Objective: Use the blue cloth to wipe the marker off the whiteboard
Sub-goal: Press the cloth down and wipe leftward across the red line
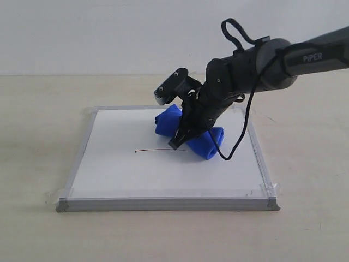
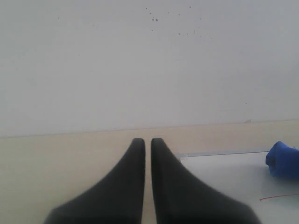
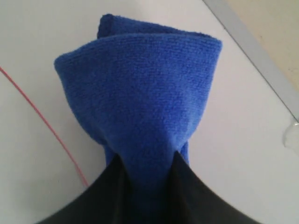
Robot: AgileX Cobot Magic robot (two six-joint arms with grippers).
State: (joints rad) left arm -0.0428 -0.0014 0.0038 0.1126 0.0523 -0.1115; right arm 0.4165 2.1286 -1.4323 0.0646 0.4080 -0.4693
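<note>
The whiteboard (image 1: pixel 120 174) lies flat on the table, silver-framed with tape at its corners. A thin dark red marker line (image 1: pixel 152 149) runs across its middle; its right end stops at the gripper tips. My right gripper (image 1: pixel 179 141) is shut on the blue cloth (image 1: pixel 210 143), which bunches on the board to both sides of the fingers. The right wrist view shows the blue cloth (image 3: pixel 140 98) pinched between the black fingers (image 3: pixel 196 196), with the red line (image 3: pixel 46 126) beside it. My left gripper (image 2: pixel 147 141) is shut and empty, off the board's edge (image 2: pixel 219 153); it is not seen in the exterior view.
The board sits on a pale beige tabletop (image 1: pixel 38 125) in front of a white wall. The right arm (image 1: pixel 256 63) and its black cable (image 1: pixel 245 128) hang over the board's far right part. Tape patches (image 1: pixel 267 188) hold the near corners.
</note>
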